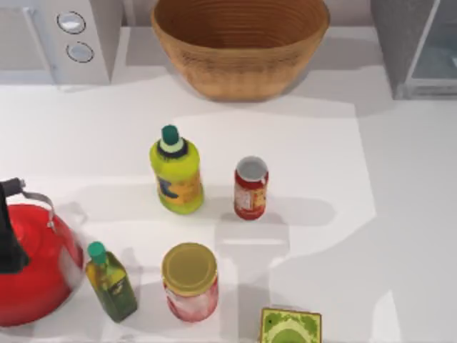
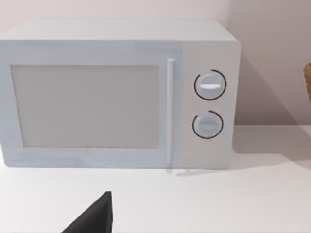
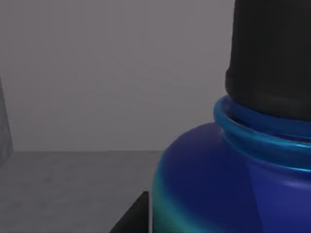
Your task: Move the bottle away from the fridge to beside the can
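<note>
Close against the bottle (image 3: 218, 179) with the right pincer; grip impossible to tell. Not yet beside the can (image 1: 250, 188). Left pincer state also unclear.

Prob. a kitchen: microwave (image 2: 116, 94), kettle (image 1: 32, 261), fridge (image 1: 421, 46) (rendered).

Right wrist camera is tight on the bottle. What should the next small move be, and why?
Probably ease the right gripper the last bit in around the bottle and close, if the fingers are open. The right wrist view sits right against its blue shoulder and black cap, while the can stands alone mid-table, with free space beside it.
</note>
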Controlling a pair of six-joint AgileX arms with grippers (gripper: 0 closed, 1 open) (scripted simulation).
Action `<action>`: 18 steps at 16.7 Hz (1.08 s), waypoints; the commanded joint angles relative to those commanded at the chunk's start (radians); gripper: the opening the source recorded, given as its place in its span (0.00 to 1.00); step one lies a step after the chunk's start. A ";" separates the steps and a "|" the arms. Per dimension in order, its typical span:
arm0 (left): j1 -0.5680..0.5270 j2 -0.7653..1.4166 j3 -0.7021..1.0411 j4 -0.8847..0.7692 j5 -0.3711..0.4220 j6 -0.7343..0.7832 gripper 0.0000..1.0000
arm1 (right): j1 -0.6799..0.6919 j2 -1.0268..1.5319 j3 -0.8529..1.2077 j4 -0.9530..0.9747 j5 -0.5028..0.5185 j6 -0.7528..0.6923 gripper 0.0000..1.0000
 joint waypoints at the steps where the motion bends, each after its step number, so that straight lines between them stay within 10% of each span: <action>1: 0.000 0.000 0.000 0.000 0.000 0.000 1.00 | 0.000 0.000 0.000 0.000 0.000 0.000 0.00; 18: 0.000 0.000 0.000 0.000 0.000 0.000 1.00 | -0.003 -0.125 0.022 -0.145 -0.002 0.003 0.00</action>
